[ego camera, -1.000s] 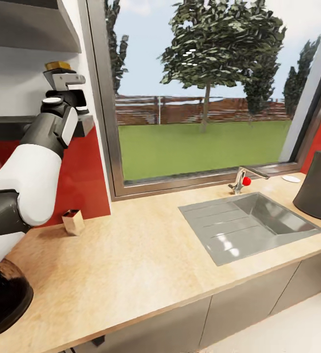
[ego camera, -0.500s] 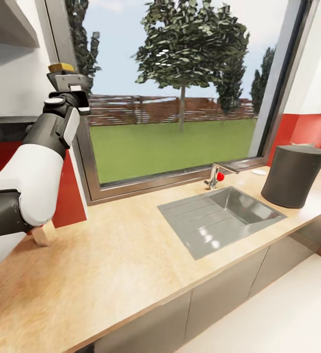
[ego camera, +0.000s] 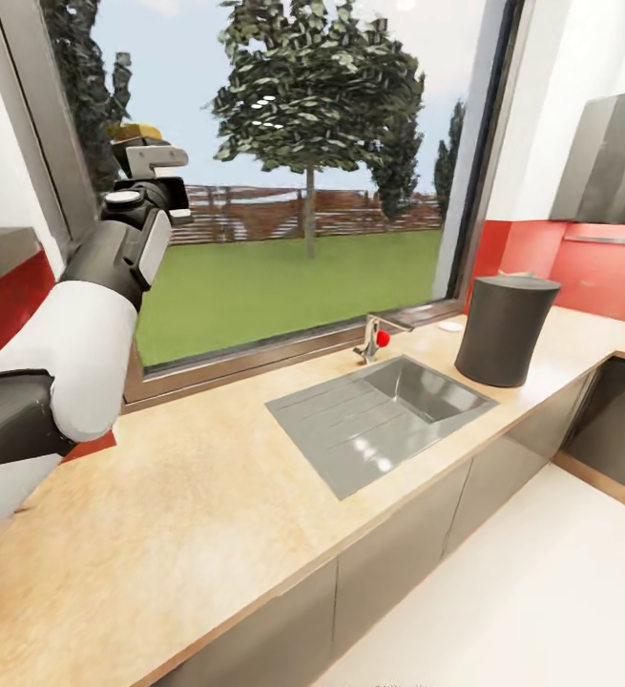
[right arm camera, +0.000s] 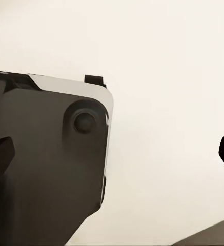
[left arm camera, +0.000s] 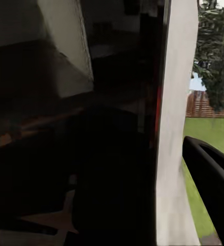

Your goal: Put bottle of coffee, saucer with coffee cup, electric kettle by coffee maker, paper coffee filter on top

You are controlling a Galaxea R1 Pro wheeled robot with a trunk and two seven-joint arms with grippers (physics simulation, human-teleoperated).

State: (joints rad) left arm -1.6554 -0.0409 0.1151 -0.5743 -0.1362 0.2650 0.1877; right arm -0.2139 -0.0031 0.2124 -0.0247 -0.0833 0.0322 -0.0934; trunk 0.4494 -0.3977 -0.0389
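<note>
Bottle of coffee: carried high at left gripper, in front of window, well above kitchen countertop. Yellow-brown lid visible; dark body mostly hidden (label not readable). Left jaws apparently pinching bottle. Right jaws: state not determinable. Risk judged: slip or drop during transit if grip shallow; possible knock against window frame. Sink and dark grey cylinder stood further along counter.
</note>
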